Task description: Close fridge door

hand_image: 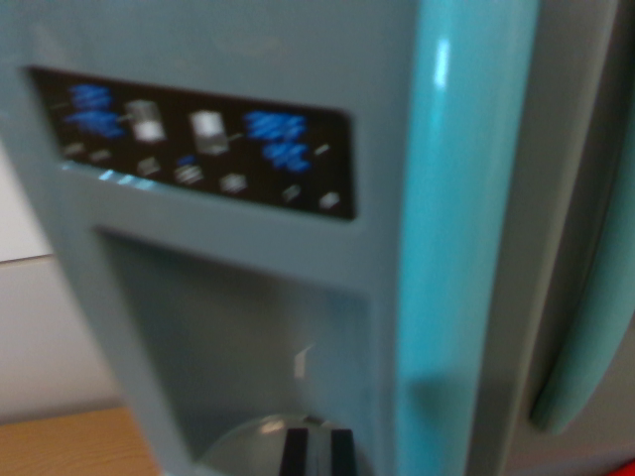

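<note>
The wrist view is blurred and very close to a teal fridge door [238, 327]. On it is a black control panel [198, 144] with blue and white markings, above a recessed dispenser bay [238, 337]. A bright teal vertical handle [451, 228] runs down the door's right edge. To the wrist view's right is a second grey-teal door [571, 178] with a curved teal handle [595, 337]. A dark shape [316, 452] at the bottom edge, in front of a pale rounded piece, is my gripper. Its fingers can be made out.
A pale wall [30, 327] shows at the wrist view's left, with a wooden surface [69, 446] at the bottom left corner. A small red patch [623, 468] sits at the bottom right corner.
</note>
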Robot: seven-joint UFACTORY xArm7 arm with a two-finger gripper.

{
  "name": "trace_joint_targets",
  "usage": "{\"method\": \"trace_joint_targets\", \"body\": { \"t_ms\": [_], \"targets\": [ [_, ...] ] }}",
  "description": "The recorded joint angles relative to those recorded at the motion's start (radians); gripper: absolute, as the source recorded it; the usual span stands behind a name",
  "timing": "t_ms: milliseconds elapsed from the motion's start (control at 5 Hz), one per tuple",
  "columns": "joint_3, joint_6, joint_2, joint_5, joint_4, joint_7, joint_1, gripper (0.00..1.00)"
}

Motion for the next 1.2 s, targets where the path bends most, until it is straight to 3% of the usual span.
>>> {"method": "trace_joint_targets", "body": {
  "t_ms": [200,400,600,800,1000,1200],
  "targets": [
    [-0.012,0.0,0.059,0.0,0.041,0.0,0.0,1.0],
    [-0.012,0.0,0.059,0.0,0.041,0.0,0.0,1.0],
    [-0.028,-0.001,0.112,0.0,0.083,0.0,-0.0002,1.0],
    [-0.034,-0.002,0.154,0.0,0.118,0.0,-0.0004,1.0],
    [-0.034,-0.002,0.154,0.0,0.118,0.0,-0.0004,1.0],
    [-0.05,-0.003,0.186,0.0,0.145,0.0,-0.0008,1.0]
  ]
}}
